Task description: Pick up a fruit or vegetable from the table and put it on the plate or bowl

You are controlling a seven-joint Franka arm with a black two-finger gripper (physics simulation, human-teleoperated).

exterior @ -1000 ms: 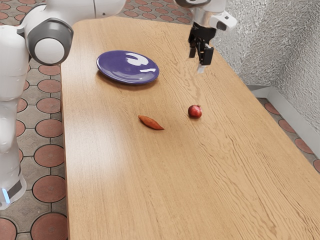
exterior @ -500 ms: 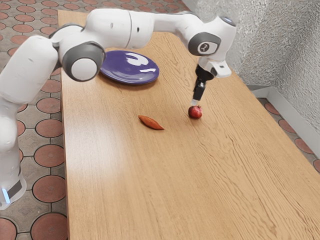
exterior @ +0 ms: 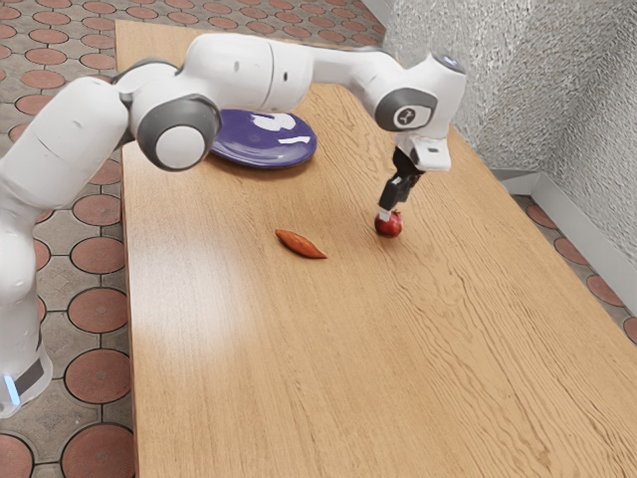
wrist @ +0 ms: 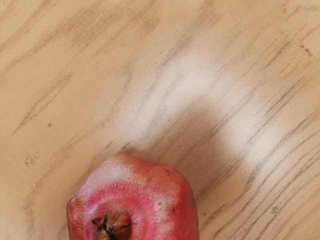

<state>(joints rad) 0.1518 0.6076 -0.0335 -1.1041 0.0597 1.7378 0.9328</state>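
Observation:
A red pomegranate rests on the wooden table right of centre. My gripper hangs straight over it, its tips at the fruit's top, and stands open around it. The wrist view has the pomegranate just beneath my hand, crown facing up. An orange-brown sweet potato lies on the table to the exterior view's left of the pomegranate. The blue plate sits farther back, partly behind my arm, with nothing on it.
The wooden table stretches wide and bare toward the front. A grey textured wall runs along the exterior view's right side. Tiled floor borders the table at the exterior view's left.
My arm swung forward from beside the plate and my gripper came down from high above the table onto the pomegranate. The fruit, sweet potato and plate stayed put.

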